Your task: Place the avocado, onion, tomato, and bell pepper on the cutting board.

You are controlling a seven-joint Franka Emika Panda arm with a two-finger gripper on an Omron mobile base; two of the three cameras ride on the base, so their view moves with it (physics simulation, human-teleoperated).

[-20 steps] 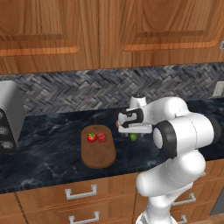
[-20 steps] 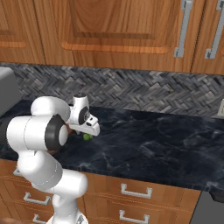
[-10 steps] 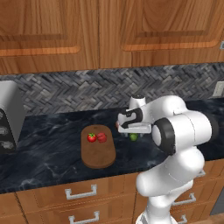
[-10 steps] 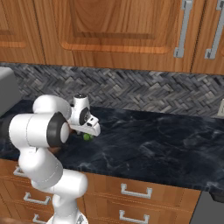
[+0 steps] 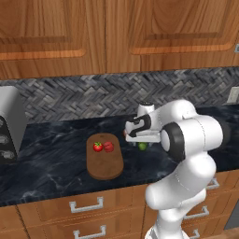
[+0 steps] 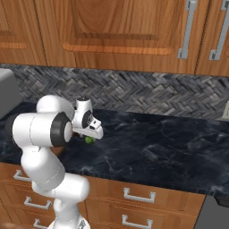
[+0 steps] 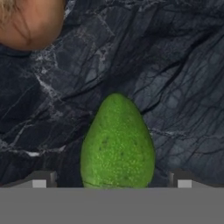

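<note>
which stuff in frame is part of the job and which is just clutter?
Job: avocado on the counter between the gripper tips; onion beside it; tomato and bell pepper on the cutting board.

Clutter: grey appliance, wall outlet, cabinets.

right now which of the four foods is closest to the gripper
The avocado: the green, pear-shaped one lying on the dark counter right between the gripper tips. The onion lies farther off; the tomato and bell pepper sit on the cutting board.
</note>
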